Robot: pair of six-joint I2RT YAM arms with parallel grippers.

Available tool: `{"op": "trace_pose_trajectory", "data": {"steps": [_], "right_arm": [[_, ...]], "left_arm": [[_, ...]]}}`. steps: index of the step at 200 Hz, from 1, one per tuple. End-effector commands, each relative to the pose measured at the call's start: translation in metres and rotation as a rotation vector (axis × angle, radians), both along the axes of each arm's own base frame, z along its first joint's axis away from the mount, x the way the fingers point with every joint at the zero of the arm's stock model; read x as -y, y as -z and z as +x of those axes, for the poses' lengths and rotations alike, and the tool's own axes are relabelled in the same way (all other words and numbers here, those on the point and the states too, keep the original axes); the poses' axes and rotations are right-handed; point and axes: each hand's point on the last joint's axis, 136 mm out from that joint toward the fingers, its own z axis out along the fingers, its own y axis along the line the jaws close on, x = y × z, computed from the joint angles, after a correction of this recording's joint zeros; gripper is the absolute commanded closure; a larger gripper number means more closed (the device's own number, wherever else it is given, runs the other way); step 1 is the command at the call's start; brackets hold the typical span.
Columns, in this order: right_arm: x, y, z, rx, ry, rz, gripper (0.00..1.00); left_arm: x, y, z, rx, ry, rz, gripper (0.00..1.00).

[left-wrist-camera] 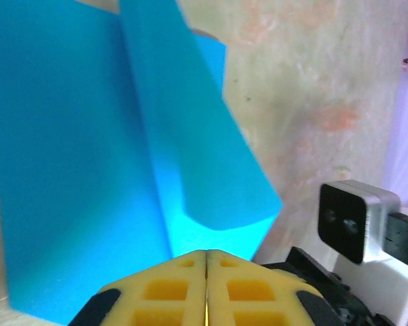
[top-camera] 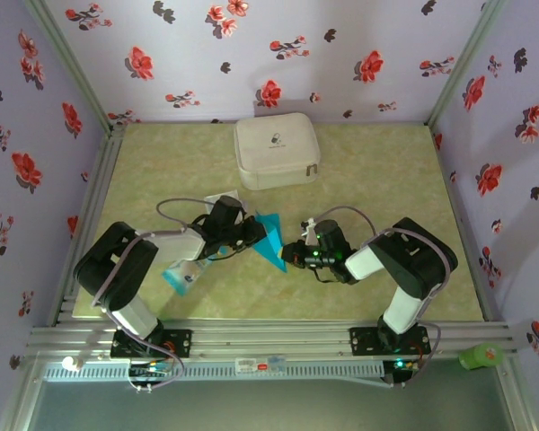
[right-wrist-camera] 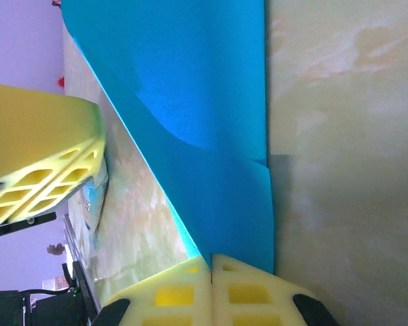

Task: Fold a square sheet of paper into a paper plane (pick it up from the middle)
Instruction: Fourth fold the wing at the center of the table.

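Note:
The square sheet of paper (top-camera: 271, 238), bright blue, lies partly folded into a pointed shape at the table's middle, between both grippers. In the left wrist view the paper (left-wrist-camera: 75, 170) has one flap curling up off the flat part. My left gripper (top-camera: 256, 235) (left-wrist-camera: 207, 252) is shut with its tips at the paper's near edge; no paper shows in the seam between its fingers. My right gripper (top-camera: 294, 254) (right-wrist-camera: 211, 258) is shut on the paper's (right-wrist-camera: 204, 122) corner, the blue edge running into the seam between its yellow pads. The left gripper's yellow finger (right-wrist-camera: 41, 156) touches the paper's near edge.
A white zipped case (top-camera: 276, 151) sits at the back middle. A pale blue-and-white plastic packet (top-camera: 183, 275) lies by the left arm. A green object (top-camera: 481, 356) rests on the front rail at the right. The right wrist's camera housing (left-wrist-camera: 357, 221) is close to the left gripper.

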Motion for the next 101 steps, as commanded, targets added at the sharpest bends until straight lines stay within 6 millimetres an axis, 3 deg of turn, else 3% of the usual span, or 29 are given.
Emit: {"op": "trace_pose_trajectory", "data": {"steps": [1,101], "right_arm": [[0.005,0.017,0.0,-0.053,0.025,-0.045,1.0],[0.012,0.02,-0.003,-0.058,0.054,-0.041,1.0]], "left_arm": [[0.015,-0.011,0.007,0.038,0.057,-0.045,0.92],[0.027,0.007,0.014,-0.001,0.088,-0.058,0.9]]}}
